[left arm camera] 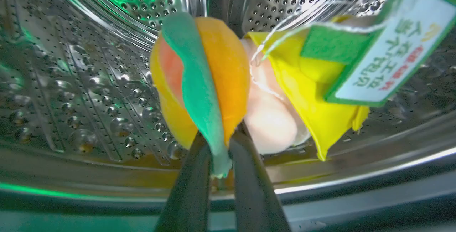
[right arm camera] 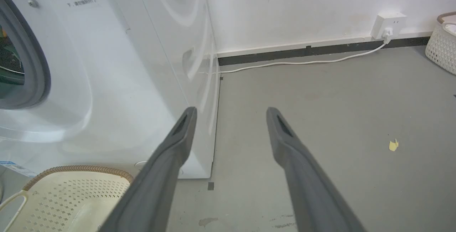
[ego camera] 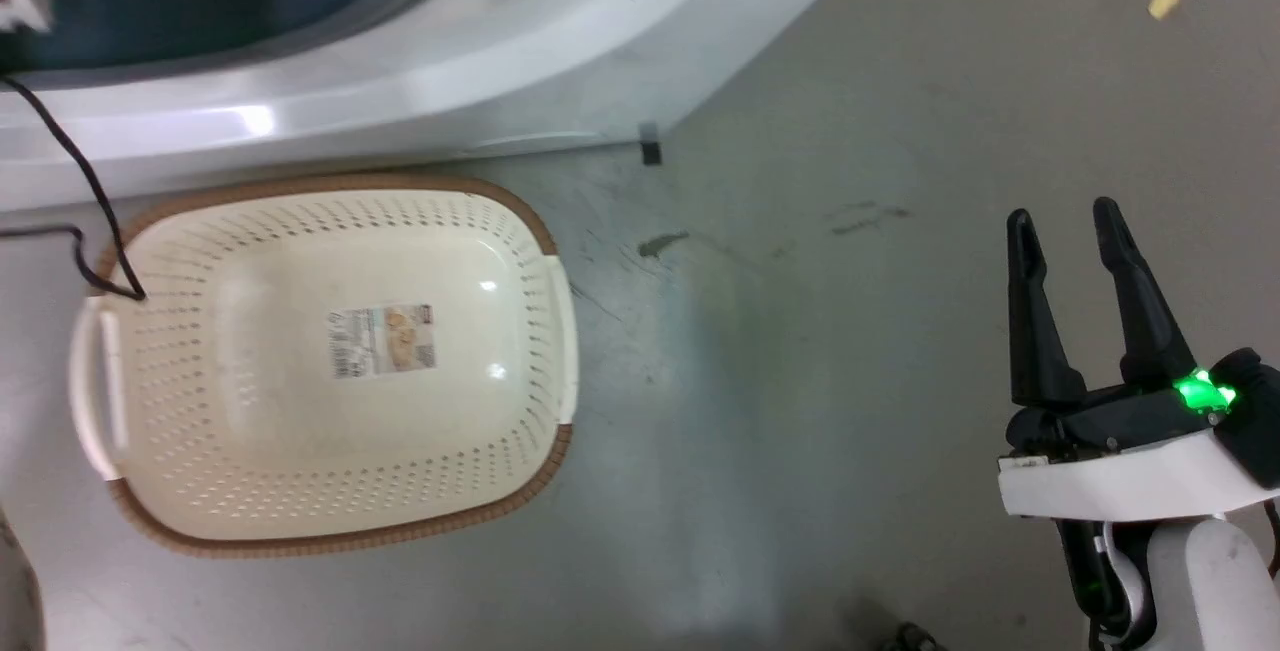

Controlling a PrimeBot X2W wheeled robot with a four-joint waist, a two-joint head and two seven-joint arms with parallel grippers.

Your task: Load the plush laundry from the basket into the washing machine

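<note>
Inside the shiny steel drum (left arm camera: 89, 82) of the washing machine (ego camera: 450, 61), my left gripper (left arm camera: 221, 153) is shut on the green layer of the plush laundry (left arm camera: 203, 78), an orange hamburger toy. Pale pink and yellow pieces (left arm camera: 285, 93) and a green tag (left arm camera: 388, 50) hang beside the toy. On the floor in front of the washer sits the cream basket (ego camera: 320, 361), holding nothing but the barcode label (ego camera: 382, 339) on its floor. My right gripper (ego camera: 1065, 221) stands open over the bare floor at the right, nothing between its fingers (right arm camera: 178, 143).
A black cable (ego camera: 80, 201) runs over the basket's left rim. In the right wrist view a white cord (right arm camera: 302, 62) leads along the wall to a socket (right arm camera: 386, 25). Another pale basket (right arm camera: 443, 43) stands far right. A yellow scrap (right arm camera: 393, 145) lies on the grey floor.
</note>
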